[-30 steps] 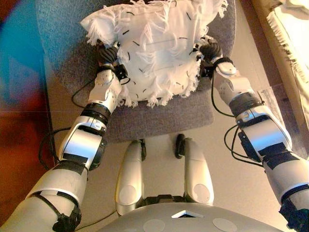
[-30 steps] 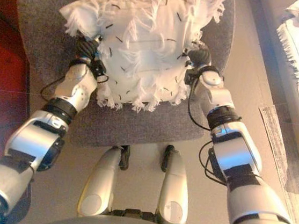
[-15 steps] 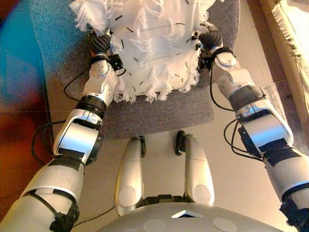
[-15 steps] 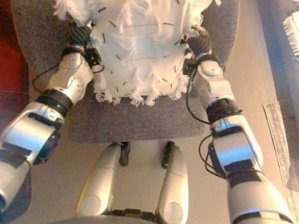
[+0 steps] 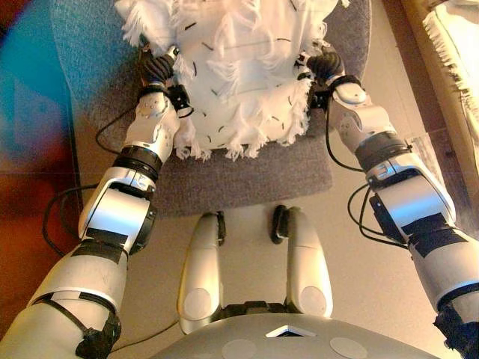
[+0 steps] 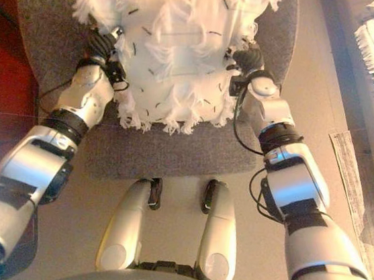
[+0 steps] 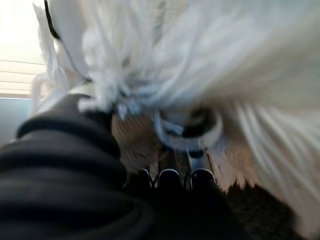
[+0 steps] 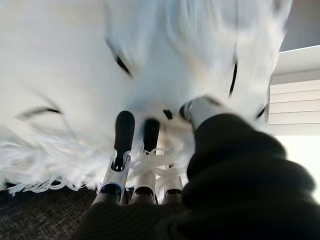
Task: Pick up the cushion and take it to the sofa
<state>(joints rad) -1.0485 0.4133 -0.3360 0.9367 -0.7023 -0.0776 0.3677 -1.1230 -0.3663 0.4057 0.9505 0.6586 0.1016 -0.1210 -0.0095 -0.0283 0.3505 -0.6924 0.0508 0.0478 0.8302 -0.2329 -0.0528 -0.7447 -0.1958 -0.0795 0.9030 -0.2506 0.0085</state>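
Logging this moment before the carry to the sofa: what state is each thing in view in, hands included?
cushion: white, fringed, over the grey chair seat, held between both hands at its two sides.
left hand: pressed against the cushion's side, fingers hidden in the fringe.
right hand: fingers straight, pressed against the cushion's other side.
grey chair seat: under the cushion, front part bare.

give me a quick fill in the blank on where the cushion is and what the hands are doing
1. The white fringed cushion lies on a ____ upholstered seat.
2. The left hand and the right hand press against ____ sides of the cushion.
3. The short dashes scattered over the cushion's white cover are ____ in colour.

Missing words: grey; opposite; black
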